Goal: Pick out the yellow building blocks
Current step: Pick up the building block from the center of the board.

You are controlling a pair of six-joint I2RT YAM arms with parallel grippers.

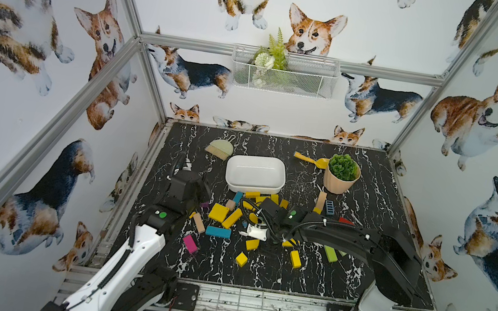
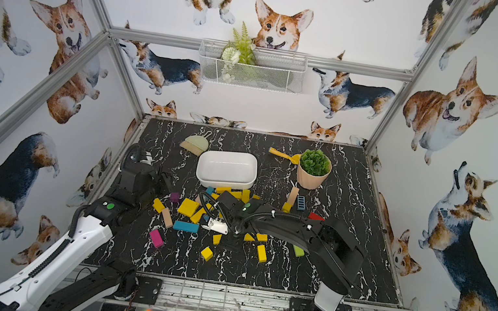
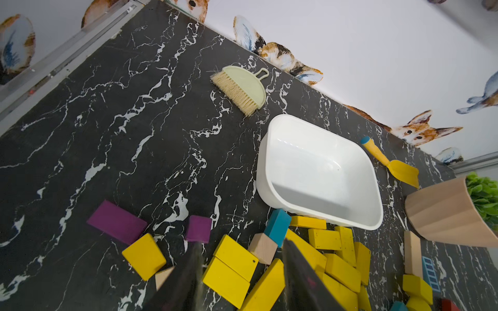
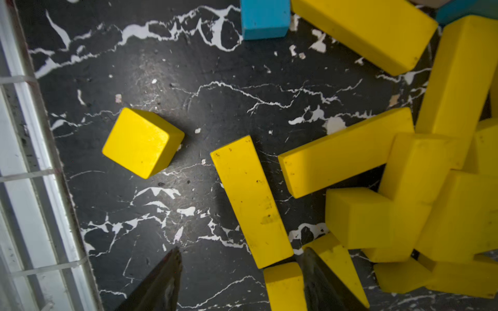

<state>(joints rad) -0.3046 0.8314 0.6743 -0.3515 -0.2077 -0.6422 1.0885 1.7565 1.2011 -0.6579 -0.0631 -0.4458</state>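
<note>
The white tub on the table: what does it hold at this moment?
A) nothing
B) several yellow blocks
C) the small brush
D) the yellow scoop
A: in the left wrist view the white tub shows only its bare white floor, and the yellow blocks lie outside it on the table.

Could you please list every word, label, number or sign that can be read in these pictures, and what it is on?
None: no readable text anywhere.
The yellow building blocks are plain paint.
The blue block bears only pale ladder-like bars, no letters.
The white tub is unmarked.
</note>
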